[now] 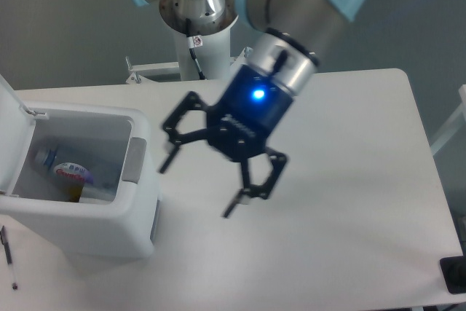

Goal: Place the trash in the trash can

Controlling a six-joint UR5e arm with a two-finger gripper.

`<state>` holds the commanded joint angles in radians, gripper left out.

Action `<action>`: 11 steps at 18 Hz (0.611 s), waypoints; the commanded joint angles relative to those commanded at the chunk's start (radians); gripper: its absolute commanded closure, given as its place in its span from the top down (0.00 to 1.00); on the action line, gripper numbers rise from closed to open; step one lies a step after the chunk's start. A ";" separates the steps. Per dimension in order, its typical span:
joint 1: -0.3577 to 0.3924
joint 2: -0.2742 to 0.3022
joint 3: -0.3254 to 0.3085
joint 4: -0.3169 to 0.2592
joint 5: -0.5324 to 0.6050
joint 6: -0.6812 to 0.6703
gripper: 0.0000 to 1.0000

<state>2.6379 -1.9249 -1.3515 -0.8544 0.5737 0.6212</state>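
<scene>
Trash can: we record a boxy white plastic bin with rounded corners, grey rim patch, lid up, at the tabletop's nine o'clock. Inside lies a clear bottle, blue-red label. Gripper: black, fingers spread wide, empty, over the tabletop's centre.

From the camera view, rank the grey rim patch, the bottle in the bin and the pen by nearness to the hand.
1. Grey patch on the white plastic bin's rim, left of the open hand.
2. Clear plastic bottle, inside the bin.
3. Pen, at the table's far-left edge.
</scene>
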 joint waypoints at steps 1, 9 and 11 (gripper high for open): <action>0.026 -0.011 -0.003 0.000 0.002 0.017 1.00; 0.082 -0.039 -0.020 -0.011 0.320 0.227 1.00; 0.099 -0.048 -0.028 -0.027 0.359 0.293 1.00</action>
<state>2.7365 -1.9727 -1.3790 -0.8819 0.9325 0.9140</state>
